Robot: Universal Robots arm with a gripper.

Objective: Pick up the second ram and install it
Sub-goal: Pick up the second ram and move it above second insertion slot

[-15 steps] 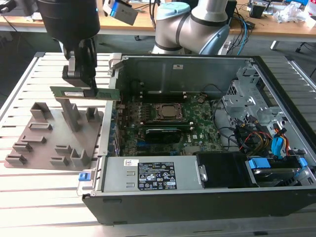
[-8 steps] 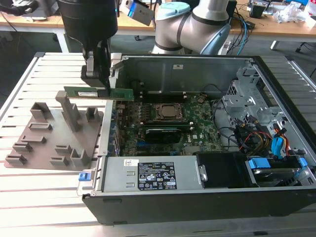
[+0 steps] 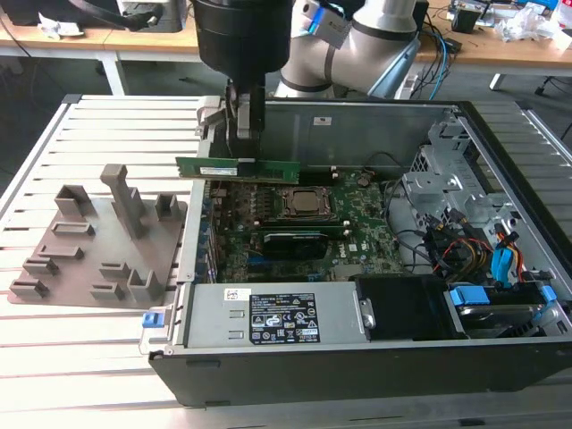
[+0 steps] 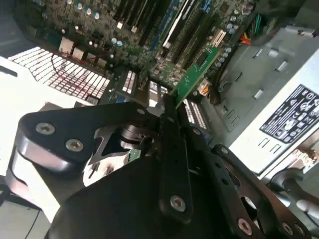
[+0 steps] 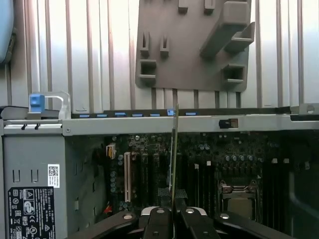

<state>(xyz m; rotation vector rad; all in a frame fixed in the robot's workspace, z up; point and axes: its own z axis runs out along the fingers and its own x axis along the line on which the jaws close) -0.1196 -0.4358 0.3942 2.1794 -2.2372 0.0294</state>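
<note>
The second ram (image 3: pixel 237 167) is a slim green stick that hangs level above the back left part of the motherboard (image 3: pixel 357 228), just behind the square processor socket (image 3: pixel 307 204). My gripper (image 3: pixel 243 152) comes straight down from above and is shut on the stick near its middle. In the second wrist view the ram (image 4: pixel 197 69) juts out from between the black fingers (image 4: pixel 172 132). In the first wrist view the ram (image 5: pixel 173 149) shows edge-on, rising from the gripper (image 5: pixel 173 211) over the row of dark memory slots.
The open computer case (image 3: pixel 465 125) lies on a slatted metal table, with its power supply (image 3: pixel 277 313) in front and cables and drive bays (image 3: pixel 474 255) at the exterior view's right. The grey plastic holder (image 3: pixel 98 241) with upright blocks lies left of the case.
</note>
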